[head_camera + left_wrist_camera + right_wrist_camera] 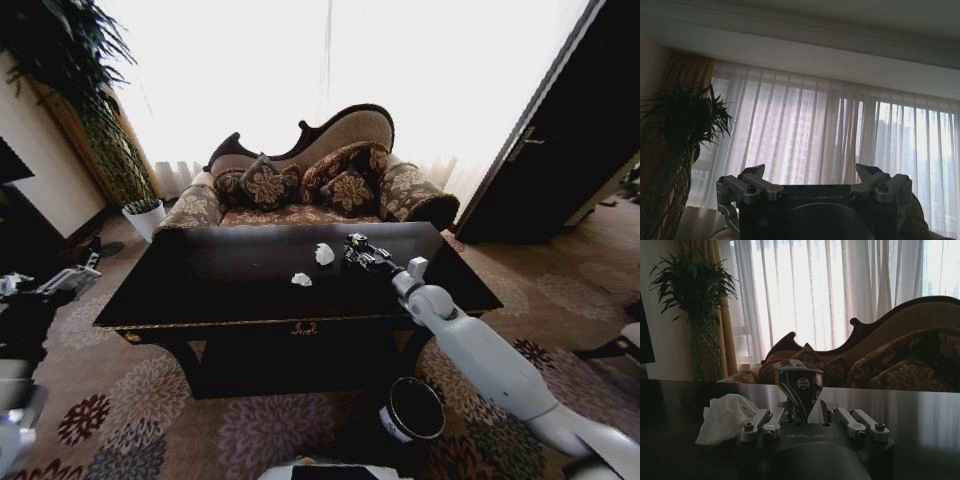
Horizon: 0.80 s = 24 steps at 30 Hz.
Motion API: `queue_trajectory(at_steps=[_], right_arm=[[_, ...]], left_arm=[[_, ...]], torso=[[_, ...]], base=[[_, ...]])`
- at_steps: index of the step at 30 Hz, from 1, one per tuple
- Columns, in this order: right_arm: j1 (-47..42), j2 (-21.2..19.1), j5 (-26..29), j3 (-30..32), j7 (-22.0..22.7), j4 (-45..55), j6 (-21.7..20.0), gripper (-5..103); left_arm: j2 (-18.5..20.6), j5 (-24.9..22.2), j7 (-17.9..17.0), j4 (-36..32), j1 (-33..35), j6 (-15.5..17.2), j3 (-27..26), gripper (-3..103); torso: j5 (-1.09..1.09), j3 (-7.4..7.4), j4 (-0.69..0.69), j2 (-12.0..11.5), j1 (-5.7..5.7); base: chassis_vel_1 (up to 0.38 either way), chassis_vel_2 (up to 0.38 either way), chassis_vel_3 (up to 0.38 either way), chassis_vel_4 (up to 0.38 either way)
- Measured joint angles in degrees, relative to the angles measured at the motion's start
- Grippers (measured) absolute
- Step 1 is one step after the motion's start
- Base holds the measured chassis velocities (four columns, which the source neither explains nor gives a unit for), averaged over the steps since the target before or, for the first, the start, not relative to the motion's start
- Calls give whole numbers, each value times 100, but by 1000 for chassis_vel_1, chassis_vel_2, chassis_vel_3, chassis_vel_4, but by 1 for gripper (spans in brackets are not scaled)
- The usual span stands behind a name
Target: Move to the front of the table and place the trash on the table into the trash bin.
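Black and round, the trash bin (pixel 411 409) stands on the patterned carpet (pixel 150 400) just before the table (pixel 200 290), toward its right end. On the glossy tabletop a small white paper wad (pixel 301 279) lies near the middle, a second wad (pixel 324 254) just beyond it. Beside that one, the right gripper (pixel 352 250) pinches a shiny crumpled can (pixel 797 386) between its fingers (pixel 765 421). Off the table's left end, the left gripper (pixel 812 176) points at the curtains (pixel 805 135), fingers spread. A sofa (pixel 310 185) sits behind.
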Motion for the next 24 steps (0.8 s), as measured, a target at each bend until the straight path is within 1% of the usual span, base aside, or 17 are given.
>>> queue_trajectory(at_steps=[1,3,4,5,9,15,17,19,20,24], right_arm=[[-17,-2,-1,16,-6,12,1,27],[-23,-2,-1,21,-7,18,2,27],[-82,-39,1,85,-9,88,3,10],[-109,-58,4,110,-10,113,3,4],[-212,-108,14,197,-11,192,3,1],[-475,-204,61,442,-55,429,9,0],[-643,-274,92,602,-131,532,54,0],[-935,-360,129,878,-174,710,79,0],[-935,-360,129,878,-174,710,79,0],[-1722,-446,139,1720,-180,1289,81,0]], left_arm=[[-3,0,0,-1,0,0,1,100],[-6,0,0,-2,0,0,2,100],[-14,0,2,-5,-5,0,10,100],[-14,0,3,-5,-10,0,12,100],[-25,2,5,-2,-32,-5,46,100],[-33,23,7,19,-70,-14,107,100],[-21,26,8,38,-97,-22,133,100],[0,26,8,50,-127,-29,152,100],[0,26,8,50,-127,-29,152,100],[39,15,9,108,-169,-59,183,100]], torso=[[0,0,0,0,0],[0,0,0,0,0],[0,0,0,0,0],[0,0,0,0,0],[0,0,0,0,0],[0,0,0,0,0],[0,0,0,0,0],[0,0,0,0,0],[0,0,0,0,0],[0,0,0,0,0]], base=[[0,0,0,0],[0,0,0,0],[0,0,0,0],[0,0,0,0],[0,0,0,0],[0,0,0,0],[0,0,0,0],[0,0,0,0],[0,0,0,0],[0,0,0,0]])
